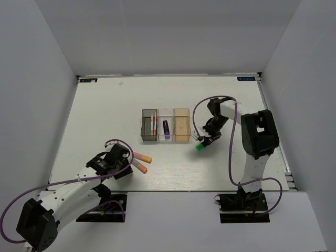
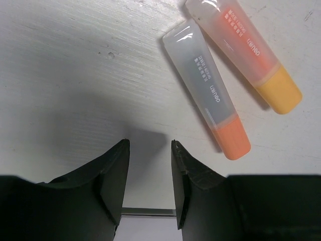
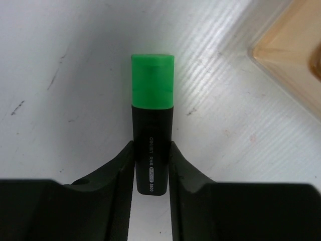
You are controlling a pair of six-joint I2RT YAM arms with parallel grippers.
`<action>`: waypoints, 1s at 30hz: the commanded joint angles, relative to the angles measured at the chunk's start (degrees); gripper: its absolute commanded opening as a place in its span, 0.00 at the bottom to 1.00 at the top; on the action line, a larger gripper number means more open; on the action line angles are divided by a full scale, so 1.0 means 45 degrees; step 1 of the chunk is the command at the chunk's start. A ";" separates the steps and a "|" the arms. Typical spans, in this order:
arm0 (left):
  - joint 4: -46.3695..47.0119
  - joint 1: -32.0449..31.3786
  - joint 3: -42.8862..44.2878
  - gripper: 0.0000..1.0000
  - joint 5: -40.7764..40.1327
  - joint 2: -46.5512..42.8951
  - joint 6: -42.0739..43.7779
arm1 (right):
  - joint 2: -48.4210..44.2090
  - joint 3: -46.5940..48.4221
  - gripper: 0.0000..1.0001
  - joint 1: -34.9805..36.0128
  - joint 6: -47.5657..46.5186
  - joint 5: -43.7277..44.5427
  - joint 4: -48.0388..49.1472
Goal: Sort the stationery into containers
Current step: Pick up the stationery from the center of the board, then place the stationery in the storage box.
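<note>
Three joined bins stand mid-table: the smoky grey bin (image 1: 149,125) holds two thin pens, the clear bin (image 1: 166,126) holds the purple-and-black highlighter (image 1: 166,129), and the pale orange-tan bin (image 1: 181,125) looks empty. My right gripper (image 1: 205,142) is shut on the green-and-black highlighter (image 3: 152,135), green cap (image 1: 200,147) pointing away, just right of the tan bin (image 3: 293,55). Two stubby highlighters, one orange-capped (image 2: 210,95) and one yellow-capped (image 2: 246,50), lie side by side on the table (image 1: 140,160). My left gripper (image 2: 149,145) is open and empty just left of them.
White walls enclose the table on the left, back and right. The table's near edge runs in front of the two stubby highlighters. Purple cables loop from both arms over the table.
</note>
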 commanded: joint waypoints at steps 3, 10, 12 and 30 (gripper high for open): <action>0.0107 0.0041 0.0009 0.49 0.0064 -0.0295 0.0027 | -0.0041 -0.0911 0.02 0.0156 -0.1518 0.1093 -0.1508; 0.0477 0.0002 0.0028 0.48 0.0278 -0.0238 0.0008 | -0.2907 -0.1658 0.00 0.0350 0.1173 -0.2125 -0.2621; 0.0654 0.0041 0.0028 0.48 0.0317 -0.0198 -0.0012 | -0.3845 -0.1619 0.00 0.0585 0.3438 -0.3996 -0.2389; 0.0713 0.0021 0.0399 0.47 0.0337 0.0213 -0.0676 | -0.2353 0.1912 0.00 0.3750 2.8341 0.0211 1.0696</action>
